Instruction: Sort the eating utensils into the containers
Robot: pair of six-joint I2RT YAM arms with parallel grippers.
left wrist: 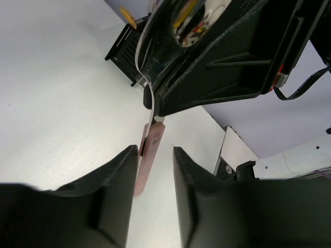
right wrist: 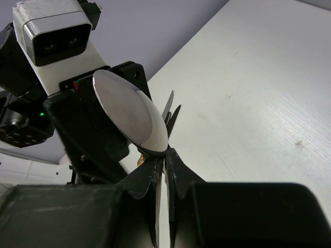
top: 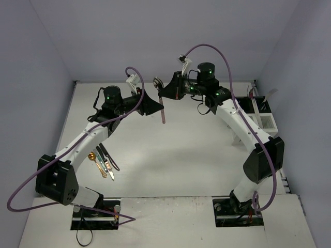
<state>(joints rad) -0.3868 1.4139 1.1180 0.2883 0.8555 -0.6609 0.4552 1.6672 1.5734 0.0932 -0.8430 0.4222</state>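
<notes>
Top external shows both arms reaching in from their bases at 6 o'clock and meeting high over the far middle of the table (top: 176, 165), toward 12 o'clock. The left arm bends in from 8 o'clock and the right arm arches in from 4 o'clock. The right pincer (top: 164, 92) points left and the left pincer (top: 155, 107) points right, just below it. A pink-handled spoon (top: 163, 113) hangs upright in the air between them, bowl up.

Right wrist shows what the overhead view cannot: the right pincer (right wrist: 164, 160) is clamped on the spoon's thin neck just under the silver bowl (right wrist: 132, 113). Left wrist shows the left pincer (left wrist: 155, 152) with its fingers (left wrist: 111, 196) parted. The pink handle (left wrist: 147, 160) hangs in the gap close to one finger, and whether it touches that finger is unclear.

The overhead view takes in the loose utensils (top: 103, 160) lying in a small cluster at 8 o'clock under the left arm. It also shows the containers (top: 261, 111), white and black, at 3 o'clock by the table's right edge.

The table is plain white, and pale lilac-grey walls (top: 155, 31) close it in on three sides.
</notes>
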